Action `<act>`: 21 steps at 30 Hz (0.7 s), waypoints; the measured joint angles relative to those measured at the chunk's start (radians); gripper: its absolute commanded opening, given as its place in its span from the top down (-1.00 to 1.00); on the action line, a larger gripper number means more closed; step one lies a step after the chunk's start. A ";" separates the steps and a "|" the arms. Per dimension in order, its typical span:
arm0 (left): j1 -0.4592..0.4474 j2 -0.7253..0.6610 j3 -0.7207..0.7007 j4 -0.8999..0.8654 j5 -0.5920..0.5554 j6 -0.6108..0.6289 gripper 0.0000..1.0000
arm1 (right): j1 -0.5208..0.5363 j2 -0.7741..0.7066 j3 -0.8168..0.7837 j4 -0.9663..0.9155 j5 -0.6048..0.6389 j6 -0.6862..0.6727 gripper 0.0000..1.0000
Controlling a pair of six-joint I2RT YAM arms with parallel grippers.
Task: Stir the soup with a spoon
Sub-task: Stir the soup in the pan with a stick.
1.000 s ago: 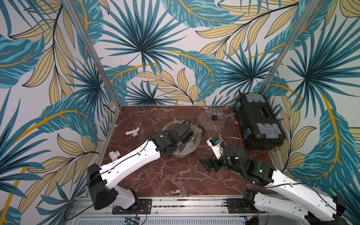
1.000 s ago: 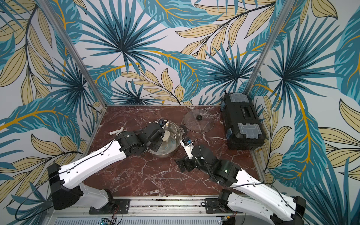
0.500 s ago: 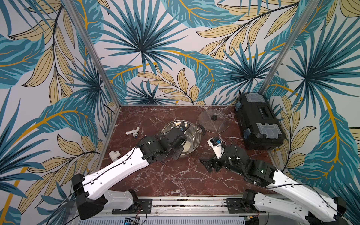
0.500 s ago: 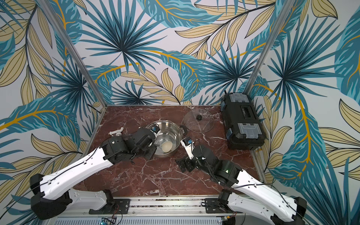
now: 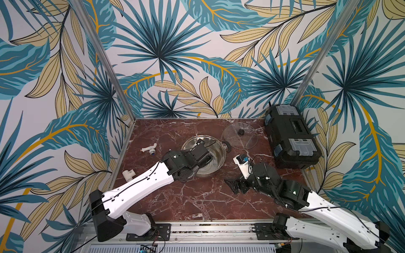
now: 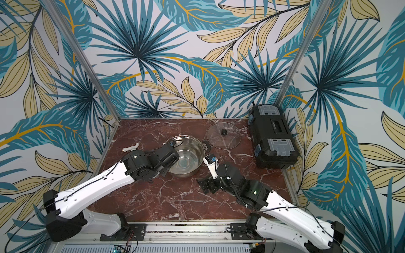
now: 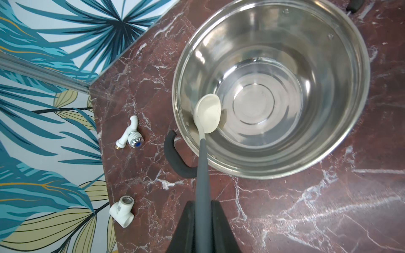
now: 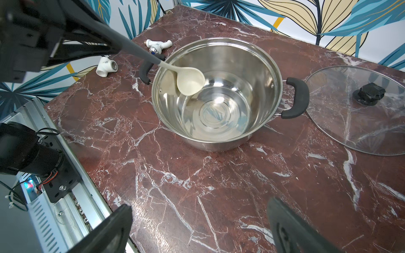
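Note:
The steel pot (image 5: 215, 153) (image 6: 188, 157) stands mid-table, and its shiny inside (image 8: 219, 114) is bare, with no soup to be seen. My left gripper (image 7: 202, 203) (image 5: 199, 153) is shut on the grey handle of the spoon (image 7: 208, 114). The spoon's stem crosses the pot's rim beside the left black handle (image 7: 175, 157). Its cream bowl (image 8: 190, 81) hangs inside the pot near the left wall, above the bottom. To the right of the pot and nearer the front, my right gripper (image 8: 199, 210) (image 5: 235, 186) is open over bare marble and holds nothing.
A glass lid (image 5: 240, 135) with a black knob lies behind the pot to its right. A black toolbox (image 5: 291, 135) fills the back right corner. A white tap fitting (image 7: 129, 133) and a white tee fitting (image 7: 121, 211) lie near the table's left edge.
My left arm drew back toward the front left with the spoon, then came forward over the pot's left rim again. The right arm has not moved.

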 measured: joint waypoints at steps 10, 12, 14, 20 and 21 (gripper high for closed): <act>-0.006 0.070 0.030 0.181 0.068 0.033 1.00 | 0.000 -0.067 -0.001 -0.024 0.009 0.003 -0.99; -0.009 0.066 0.029 0.212 0.121 0.029 1.00 | 0.000 -0.073 -0.002 -0.032 0.013 0.003 -0.99; -0.011 0.053 0.028 0.232 0.175 0.016 1.00 | 0.000 -0.079 -0.002 -0.039 0.016 0.003 -0.99; -0.014 -0.059 -0.015 0.219 0.279 -0.064 1.00 | 0.000 -0.087 -0.002 -0.049 0.016 0.003 -0.99; -0.014 -0.076 -0.023 0.208 0.290 -0.074 1.00 | 0.000 -0.089 -0.002 -0.049 0.016 0.003 -0.99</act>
